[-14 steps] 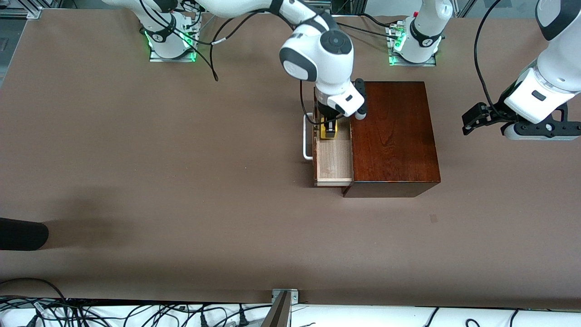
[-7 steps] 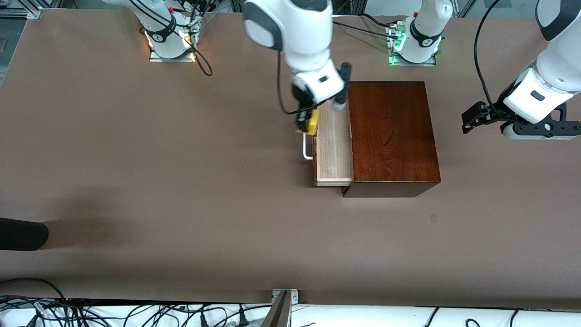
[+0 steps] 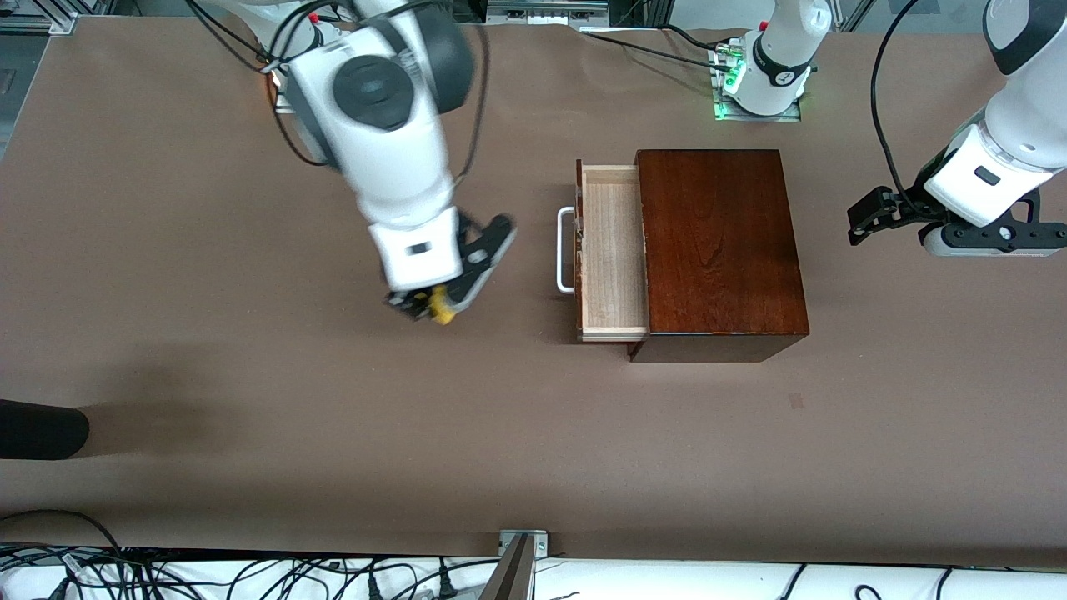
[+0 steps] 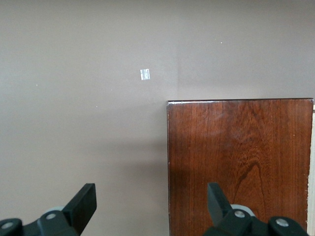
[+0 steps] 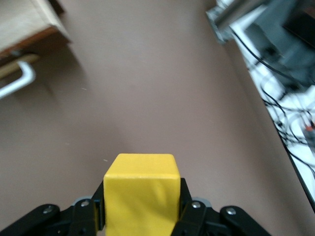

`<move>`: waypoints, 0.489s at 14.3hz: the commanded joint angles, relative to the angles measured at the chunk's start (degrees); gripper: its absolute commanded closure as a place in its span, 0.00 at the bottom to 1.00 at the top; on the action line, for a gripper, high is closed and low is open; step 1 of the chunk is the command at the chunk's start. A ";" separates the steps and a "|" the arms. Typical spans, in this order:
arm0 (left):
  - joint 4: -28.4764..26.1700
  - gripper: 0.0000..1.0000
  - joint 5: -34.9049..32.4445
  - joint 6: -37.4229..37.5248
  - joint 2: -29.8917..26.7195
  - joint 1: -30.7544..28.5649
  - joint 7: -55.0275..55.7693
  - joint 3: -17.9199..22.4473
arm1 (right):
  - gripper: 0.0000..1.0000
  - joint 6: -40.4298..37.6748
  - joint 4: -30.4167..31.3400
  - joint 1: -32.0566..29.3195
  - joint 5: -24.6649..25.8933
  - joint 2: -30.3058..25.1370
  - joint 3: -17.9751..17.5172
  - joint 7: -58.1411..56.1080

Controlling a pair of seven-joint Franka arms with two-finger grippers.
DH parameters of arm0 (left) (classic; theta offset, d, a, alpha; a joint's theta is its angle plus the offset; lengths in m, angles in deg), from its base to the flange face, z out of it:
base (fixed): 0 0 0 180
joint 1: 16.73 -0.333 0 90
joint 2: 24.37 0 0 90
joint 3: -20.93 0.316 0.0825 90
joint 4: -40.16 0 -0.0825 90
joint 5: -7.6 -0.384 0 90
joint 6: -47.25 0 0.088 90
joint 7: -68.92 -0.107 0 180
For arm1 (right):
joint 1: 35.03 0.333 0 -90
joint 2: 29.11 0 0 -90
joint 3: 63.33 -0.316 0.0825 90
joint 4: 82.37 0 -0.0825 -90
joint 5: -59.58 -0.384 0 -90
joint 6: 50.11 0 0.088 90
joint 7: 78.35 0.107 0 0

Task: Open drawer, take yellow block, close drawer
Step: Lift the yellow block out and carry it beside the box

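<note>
My right jaws [image 3: 439, 310] clench the yellow block [image 3: 443, 314] over bare tabletop [image 3: 250, 375], at the drawer [image 3: 613, 250]'s 9 o'clock | drawer open, emptied | set block down low, gently | left jaws [image 4: 150, 206] wait released beside the box [image 3: 717, 250].

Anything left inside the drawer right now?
The drawer stands open, showing only pale bare wood. The part under the box top is hidden. The yellow block is out, held in the right tool over the table.
</note>
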 commanded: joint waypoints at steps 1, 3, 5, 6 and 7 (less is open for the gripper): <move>0.89 0.00 -0.25 1.05 -0.07 -0.11 0.46 -0.23 | 1.00 2.36 8.69 -4.22 -2.00 -6.17 0.22 0.59; 0.89 0.00 -0.25 1.05 -0.07 -0.03 0.46 -0.31 | 1.00 4.73 15.19 -6.86 -7.87 -9.24 3.10 1.03; 0.89 0.00 -0.33 1.05 -0.07 -0.03 0.46 -0.31 | 1.00 9.11 25.28 -8.71 -12.38 -13.19 6.01 0.93; 0.89 0.00 -0.33 1.05 -0.07 -0.03 0.46 -0.40 | 1.00 13.23 30.91 -9.15 -12.56 -14.96 7.15 1.03; 0.89 0.00 -0.25 1.05 -0.07 -0.03 0.38 -0.40 | 1.00 16.66 35.14 -9.94 -12.91 -16.19 8.21 1.20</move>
